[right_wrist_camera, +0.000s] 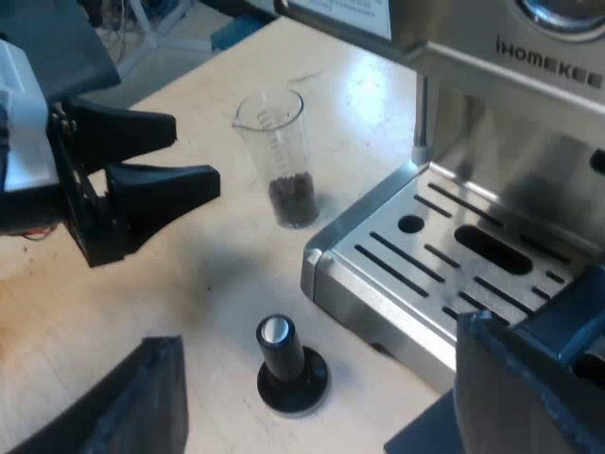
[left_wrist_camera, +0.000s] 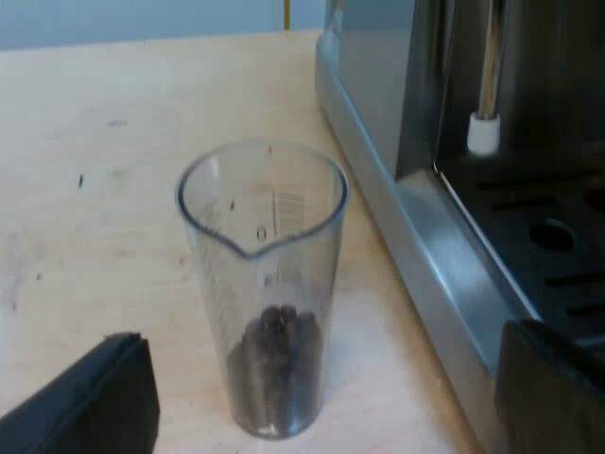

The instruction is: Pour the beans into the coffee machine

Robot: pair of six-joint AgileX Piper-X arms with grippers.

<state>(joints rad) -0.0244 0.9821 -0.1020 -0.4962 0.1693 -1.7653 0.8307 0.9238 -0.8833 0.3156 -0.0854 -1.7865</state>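
Two claws in play, both empty. Your left gripper (left_wrist_camera: pixel 326 329) is wide open, black fingers (left_wrist_camera: pixel 90 402) spread well apart w/ nothing between the pads. Seen from the right wrist view, it hangs low over the light wooden table (right_wrist_camera: pixel 217 274) near the glass, tips aimed at it, not touching.

Task item: clear plastic measuring glass (left_wrist_camera: pixel 263 284), printed scale on its wall, standing upright on the table. Long axis vertical, mouth up, pouring lip pointing toward your left gripper. A small heap of dark coffee beans (left_wrist_camera: pixel 276 355) sits at its bottom. The glass is just beside the side wall of the stainless-steel espresso machine (left_wrist_camera: pixel 416 218), apart from it, near the slotted drip tray (right_wrist_camera: pixel 359 216) and the steel steam wand w/ white tip (left_wrist_camera: pixel 484 132).

Your right gripper (right_wrist_camera: pixel 319 331) is also spread wide, holding nothing. It's above a tamper w/ black knob and round base (right_wrist_camera: pixel 288 364), which stands upright on the table by the tray's corner.
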